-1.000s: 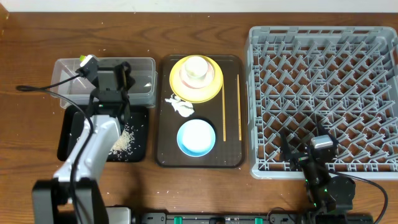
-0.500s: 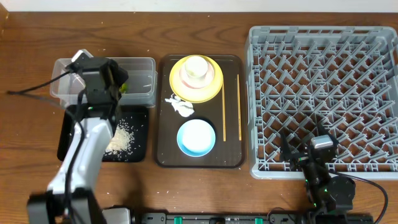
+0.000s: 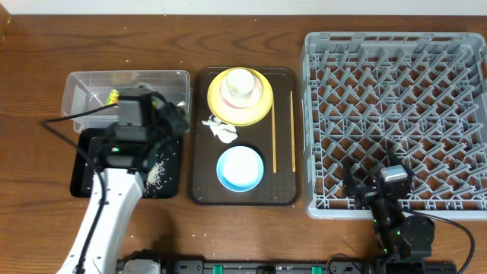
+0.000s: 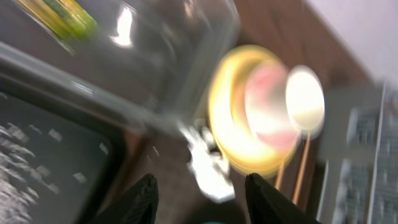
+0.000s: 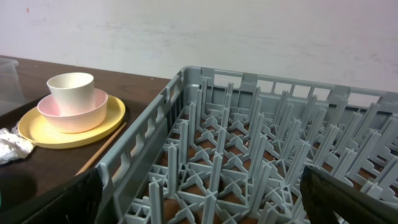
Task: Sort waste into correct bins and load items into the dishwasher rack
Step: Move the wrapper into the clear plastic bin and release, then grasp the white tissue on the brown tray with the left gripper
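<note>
The snack wrapper (image 3: 112,97) lies in the clear tub (image 3: 84,82); it also shows in the left wrist view (image 4: 59,12). My left gripper (image 3: 173,118) (image 4: 205,205) is open and empty, between the tub and the brown tray, facing the crumpled tissue (image 3: 219,129) (image 4: 208,168). Rice (image 3: 156,173) lies on the black tray (image 3: 84,171). The white cup (image 3: 241,82) sits in the pink bowl (image 3: 228,99) on the yellow plate (image 3: 262,106). The blue bowl (image 3: 240,167) and chopsticks (image 3: 283,129) lie nearby. My right gripper (image 3: 377,183) (image 5: 199,205) is open over the rack's (image 3: 396,99) front edge.
The plate, bowls, tissue and chopsticks all lie on a dark brown serving tray (image 3: 204,190) between the bins and the rack. The left wrist view is blurred by motion. Bare wooden table shows along the front.
My left gripper has let the wrapper go into the clear tub and swung right and back, off the tub towards the tissue. The right arm has not moved.
</note>
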Available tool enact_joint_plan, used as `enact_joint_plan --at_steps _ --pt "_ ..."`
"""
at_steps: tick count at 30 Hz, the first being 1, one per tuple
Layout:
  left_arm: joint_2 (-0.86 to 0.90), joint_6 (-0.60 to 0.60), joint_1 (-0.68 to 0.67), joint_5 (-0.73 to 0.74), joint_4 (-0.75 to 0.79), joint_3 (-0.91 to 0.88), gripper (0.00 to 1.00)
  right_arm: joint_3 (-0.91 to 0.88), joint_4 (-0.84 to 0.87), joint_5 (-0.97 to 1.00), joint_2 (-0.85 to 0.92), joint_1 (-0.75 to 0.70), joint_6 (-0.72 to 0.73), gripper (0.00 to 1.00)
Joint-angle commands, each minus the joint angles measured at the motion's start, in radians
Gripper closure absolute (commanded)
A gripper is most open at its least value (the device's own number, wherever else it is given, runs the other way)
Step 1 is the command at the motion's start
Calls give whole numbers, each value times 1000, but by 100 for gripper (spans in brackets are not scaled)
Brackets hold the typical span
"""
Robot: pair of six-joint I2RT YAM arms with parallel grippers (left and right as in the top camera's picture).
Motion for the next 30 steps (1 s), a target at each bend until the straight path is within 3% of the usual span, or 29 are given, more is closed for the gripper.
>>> enact_joint_plan --at_steps 1,6,11,26,30 --pt "35 10 -86 3 -12 10 52 -1 -4 6 0 10 -12 1" --pt "128 9 -216 -128 -4 10 51 -1 -5 6 0 10 -12 1" --pt "240 9 -278 -150 67 10 51 -1 -5 6 0 10 -12 1" --pt "491 9 -285 -153 214 10 51 -1 -5 6 0 10 -12 1" --pt "499 9 -285 -153 217 11 62 -1 -5 6 0 10 -12 1"
